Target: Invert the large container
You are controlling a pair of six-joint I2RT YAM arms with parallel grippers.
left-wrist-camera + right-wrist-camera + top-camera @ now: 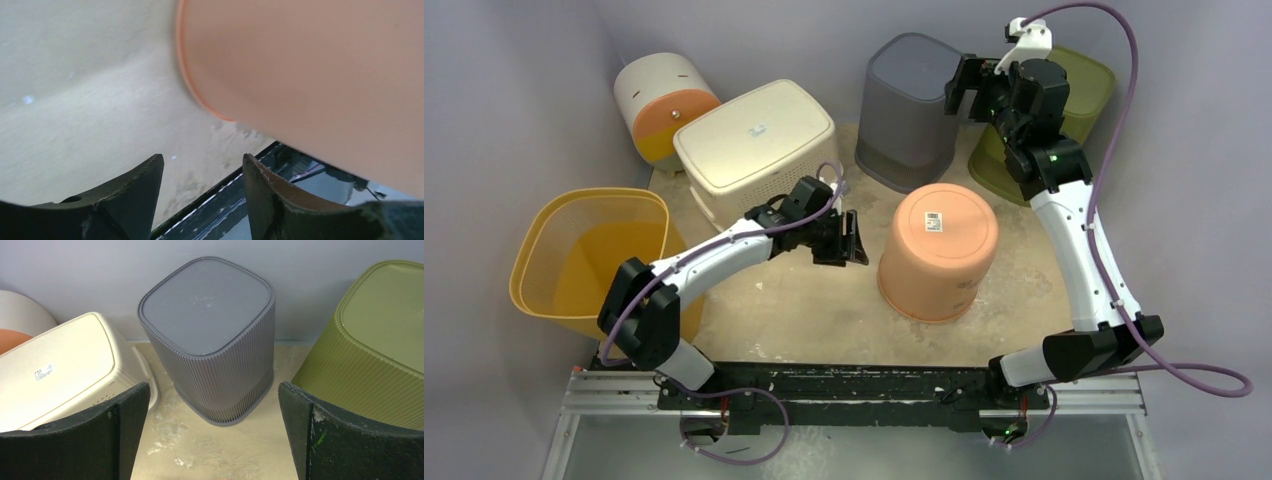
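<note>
Left gripper (859, 243), part open, empty, the nearer arm
Peach round plastic bucket (938, 250) just beyond its fingertips, base up; right gripper (954, 90) wide open, empty

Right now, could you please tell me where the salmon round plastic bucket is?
The bucket stands upside down centrally in the top view, just right of the left gripper and in front of the grey ribbed bin.

Peach container (938, 250) upside down, ctr of table (824, 310)
</note>
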